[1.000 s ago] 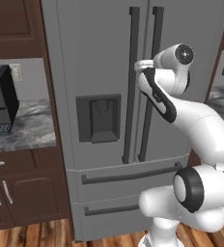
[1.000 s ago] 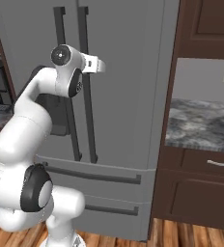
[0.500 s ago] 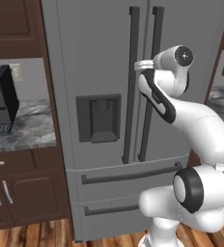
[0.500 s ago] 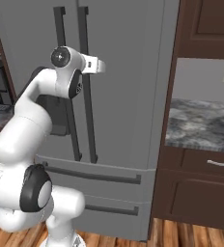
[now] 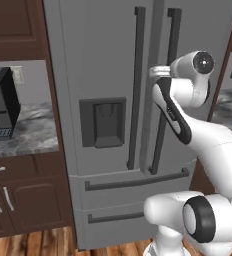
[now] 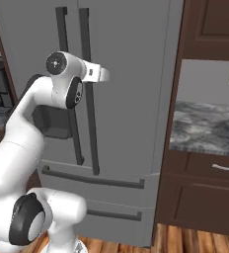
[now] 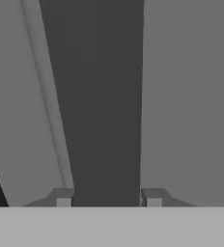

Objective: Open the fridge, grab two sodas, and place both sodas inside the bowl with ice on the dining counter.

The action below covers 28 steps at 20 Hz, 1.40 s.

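Grey steel is what you are dealing with: the fridge [image 5: 108, 125] stands straight ahead of the base, filling the middle of both base views, the left door shut and the right slightly open, with dark cabinets either side and a marbled tabletop [image 6: 205, 128] off to the right. In the hand view the gripper [image 7: 108, 197] has its jaws closed on the right door handle [image 7: 97, 96], one light grey finger pad [image 7: 62, 197] against each flank of the bar with no gap showing. In the left base view the hand sits on the upper part of that right door handle, just beside the centre seam.

Expect the door to swing freely on its hinge. The bar looks smooth, rigid and possibly slick, so your hold could slide along it if you pull at an angle. You are gripping it across its width, and that is the sensible place to hold.

Its long axis runs vertically, parallel to the left door handle [image 5: 136, 87]. Pull outward and around the outer hinge edge, not straight back, and let the wrist turn with the door
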Motion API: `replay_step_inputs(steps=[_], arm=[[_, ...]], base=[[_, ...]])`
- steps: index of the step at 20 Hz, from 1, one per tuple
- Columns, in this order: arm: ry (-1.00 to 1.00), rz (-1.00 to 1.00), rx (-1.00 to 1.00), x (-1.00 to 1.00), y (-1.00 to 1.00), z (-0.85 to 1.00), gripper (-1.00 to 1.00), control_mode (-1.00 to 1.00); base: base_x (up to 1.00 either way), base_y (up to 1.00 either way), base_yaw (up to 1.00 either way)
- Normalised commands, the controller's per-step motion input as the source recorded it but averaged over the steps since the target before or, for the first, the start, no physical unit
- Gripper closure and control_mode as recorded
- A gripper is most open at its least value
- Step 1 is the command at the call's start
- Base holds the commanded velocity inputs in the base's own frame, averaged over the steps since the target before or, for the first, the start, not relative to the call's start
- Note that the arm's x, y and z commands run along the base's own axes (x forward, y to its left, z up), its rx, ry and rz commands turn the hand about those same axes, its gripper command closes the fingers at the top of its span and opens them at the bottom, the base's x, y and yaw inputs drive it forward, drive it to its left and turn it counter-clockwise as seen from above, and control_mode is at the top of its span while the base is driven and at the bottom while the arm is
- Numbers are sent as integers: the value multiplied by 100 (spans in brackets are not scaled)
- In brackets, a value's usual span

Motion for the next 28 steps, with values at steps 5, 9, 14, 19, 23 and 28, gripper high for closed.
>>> replay_step_inputs(steps=[5, 9, 14, 19, 23, 28], arm=[[2, -18, 6, -80, -72, 27, 100, -100], [0, -21, 6, -79, -86, 19, 100, -100], [0, -17, 2, -81, -82, 20, 100, -100], [0, -10, 0, -92, -57, 5, -100, -100], [-6, 4, -5, -100, -7, -33, -100, -100], [-8, 5, 0, -100, -2, 0, -100, -100]], base=[[0, 0, 0], [0, 0, 0], [0, 0, 0], [0, 0, 0], [0, 0, 0], [0, 0, 0]])
